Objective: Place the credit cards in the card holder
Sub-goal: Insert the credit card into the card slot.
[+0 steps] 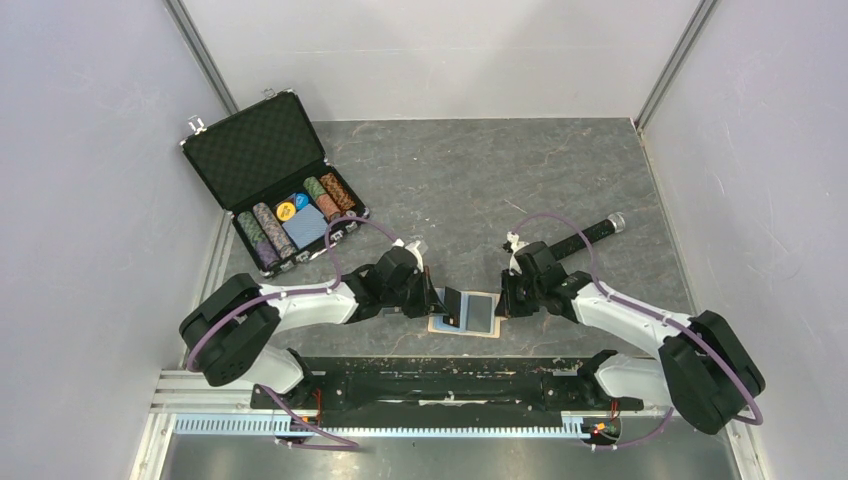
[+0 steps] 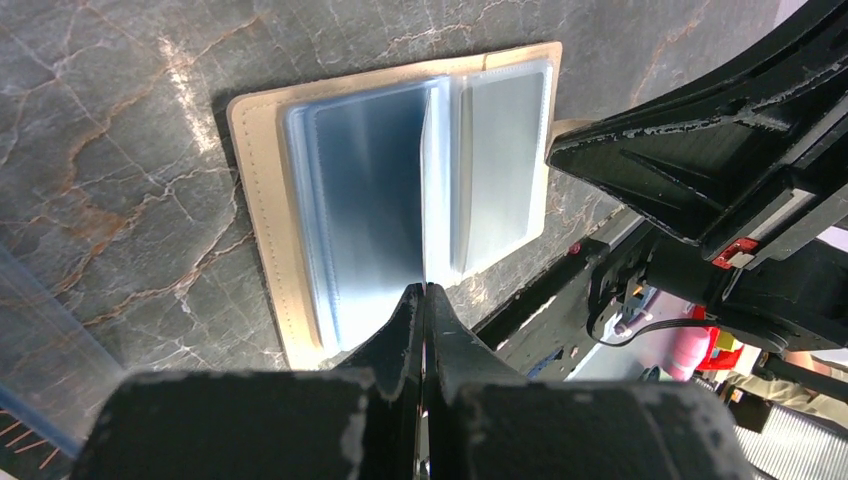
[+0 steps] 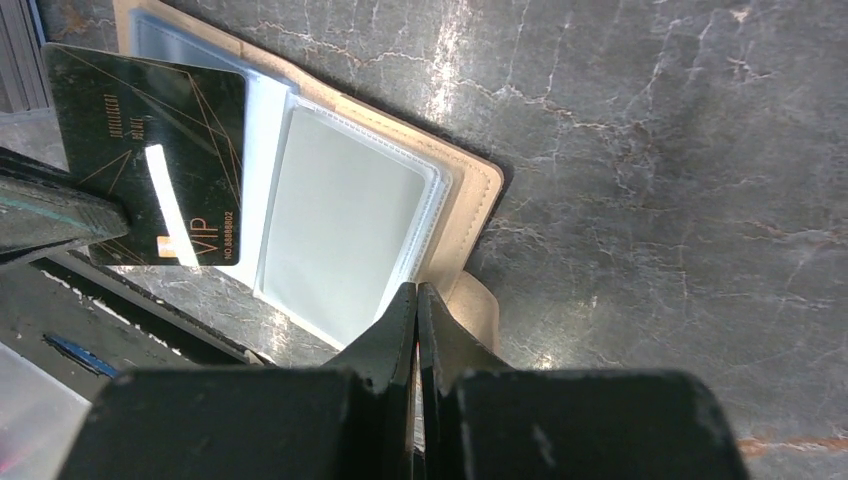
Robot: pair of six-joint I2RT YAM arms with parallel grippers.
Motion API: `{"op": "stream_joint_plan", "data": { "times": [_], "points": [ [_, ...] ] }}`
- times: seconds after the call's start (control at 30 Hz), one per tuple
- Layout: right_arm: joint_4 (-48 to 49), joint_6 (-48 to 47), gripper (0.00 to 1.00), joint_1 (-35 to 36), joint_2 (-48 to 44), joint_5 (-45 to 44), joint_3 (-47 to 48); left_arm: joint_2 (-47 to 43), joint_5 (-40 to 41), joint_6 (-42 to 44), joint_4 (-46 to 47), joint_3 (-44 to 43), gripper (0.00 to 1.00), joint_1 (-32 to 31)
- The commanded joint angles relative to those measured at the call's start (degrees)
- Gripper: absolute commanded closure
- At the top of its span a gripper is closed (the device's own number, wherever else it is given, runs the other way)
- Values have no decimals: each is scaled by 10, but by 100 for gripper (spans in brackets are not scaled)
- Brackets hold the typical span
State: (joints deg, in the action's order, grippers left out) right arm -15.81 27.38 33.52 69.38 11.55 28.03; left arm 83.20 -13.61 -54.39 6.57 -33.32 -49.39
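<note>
The tan card holder (image 1: 483, 316) lies open on the table between the two arms, its clear blue-tinted pockets facing up (image 2: 370, 200) (image 3: 345, 230). My left gripper (image 1: 443, 303) (image 2: 422, 290) is shut on a black credit card (image 3: 150, 150) with gold lines and "VIP" lettering. It holds the card tilted on edge over the holder's left half, and the left wrist view shows the card edge-on (image 2: 432, 180). My right gripper (image 1: 503, 300) (image 3: 415, 290) is shut, its tip at the holder's right edge beside the snap tab (image 3: 480, 310).
An open black poker-chip case (image 1: 275, 180) with chips and a blue deck stands at the back left. A black-handled tool (image 1: 590, 232) lies behind the right arm. The black rail (image 1: 440, 385) runs just in front of the holder. Walls close in both sides.
</note>
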Motion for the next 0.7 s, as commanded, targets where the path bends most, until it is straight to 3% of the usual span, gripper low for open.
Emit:
{"op": "stream_joint_plan", "data": {
  "times": [0.0, 0.67],
  "points": [
    [-9, -11, 100, 0, -23, -8, 25, -3, -7, -26, 41, 2, 98, -3],
    [-21, -19, 100, -6, -26, -30, 7, 39, -40, -35, 98, 5, 98, -4]
  ]
}}
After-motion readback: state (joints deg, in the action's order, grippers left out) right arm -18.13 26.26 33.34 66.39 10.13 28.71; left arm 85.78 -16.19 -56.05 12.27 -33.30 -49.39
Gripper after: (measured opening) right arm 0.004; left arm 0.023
